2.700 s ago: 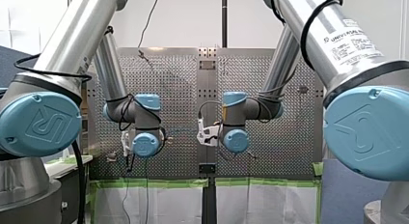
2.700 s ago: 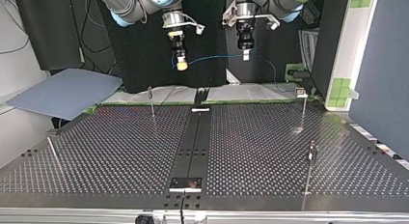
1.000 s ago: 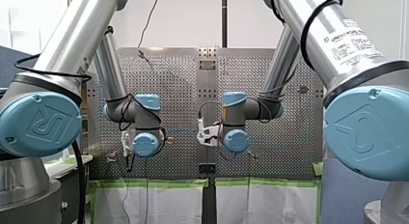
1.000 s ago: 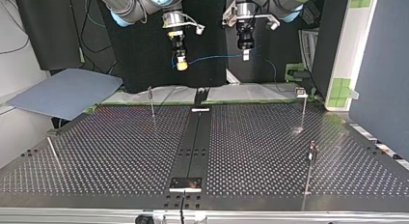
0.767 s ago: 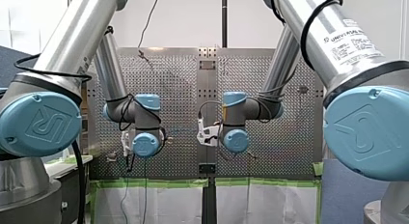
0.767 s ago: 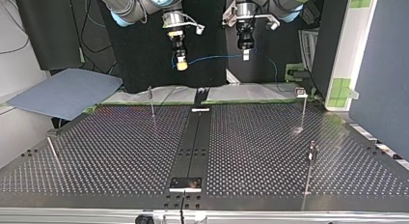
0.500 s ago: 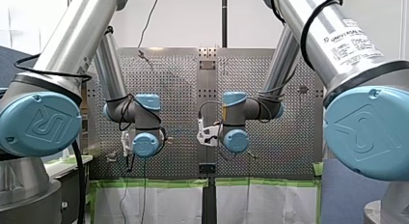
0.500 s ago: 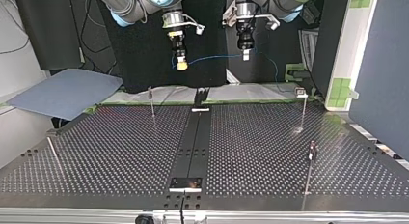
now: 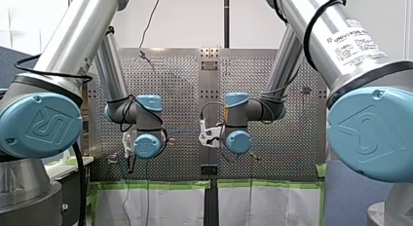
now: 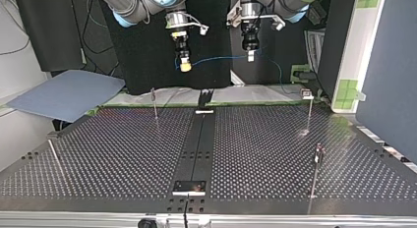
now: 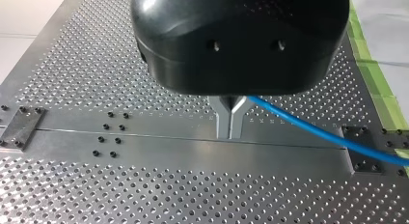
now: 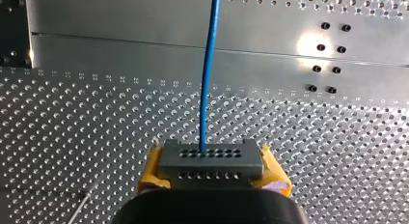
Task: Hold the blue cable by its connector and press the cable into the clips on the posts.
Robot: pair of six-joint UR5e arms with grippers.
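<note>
Blue cable (image 10: 216, 59) hangs in the air between the two grippers, high above the far edge of the perforated table (image 10: 123, 154) in the top view. The right gripper (image 12: 212, 168), at the top view's left, is closed on the grey connector (image 12: 211, 156). Its yellow pads (image 12: 274, 170) press this block from both sides, and the cable goes out of the block straight ahead, away from the gripper. The left gripper (image 11: 230, 125), at the top view's right, has its metal fingers (image 11: 223, 119) brought together at the tips. The cable comes out sideways from the fork just above them, so this gripper is closed around the cable some way along from the connector. Beyond the left gripper the cable runs on downward, toward the table's far edge. Thin posts stand on the table: the far left post (image 10: 154, 104) is below the right gripper, the far right post (image 10: 310, 112) carries a clip (image 10: 307, 94) on its top, and the near right post (image 10: 316, 171) stands closer to the camera on the same side. The cable is well apart from all of them but the far right post, to whose clip it runs
</note>
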